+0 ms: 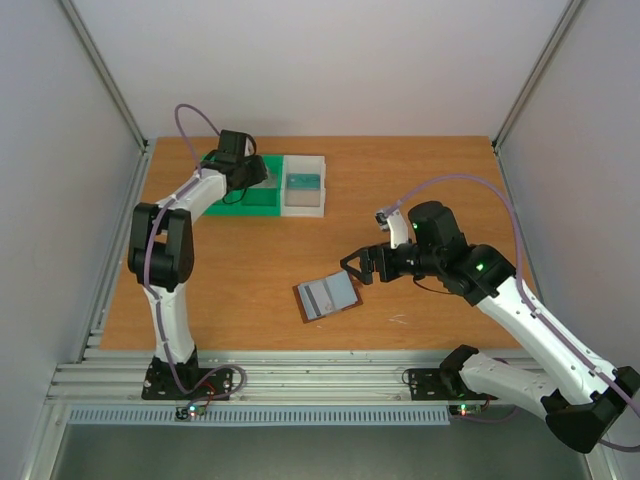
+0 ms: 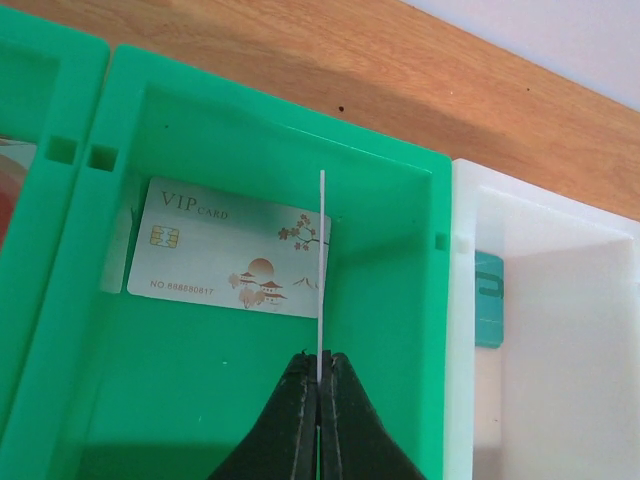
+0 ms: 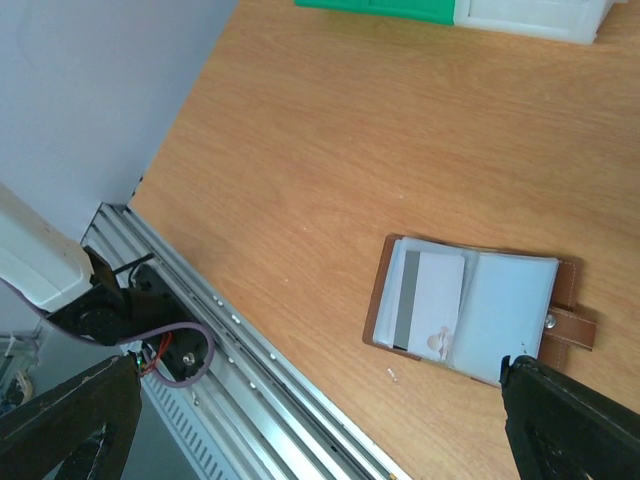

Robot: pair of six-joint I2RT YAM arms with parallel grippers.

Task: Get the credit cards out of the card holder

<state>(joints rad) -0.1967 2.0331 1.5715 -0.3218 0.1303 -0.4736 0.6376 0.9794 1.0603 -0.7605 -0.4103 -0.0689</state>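
- Wooden table (image 1: 400,180) spans the top view.
- Lower centre: the brown card holder (image 1: 328,296) lies open, with a pale card (image 3: 430,300) tucked in its left pocket.
- Just right of it, the right gripper (image 1: 357,268) hangs spread wide, empty.
- Upper left: the left gripper (image 2: 320,375) pinches a white card (image 2: 322,260) edge-on over the green bin (image 2: 250,110), where a VIP card (image 2: 220,250) lies flat.

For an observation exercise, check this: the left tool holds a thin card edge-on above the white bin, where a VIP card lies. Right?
Wrong bin: the left wrist view shows the left tool holding the thin card edge-on above the green bin, where the VIP card lies.
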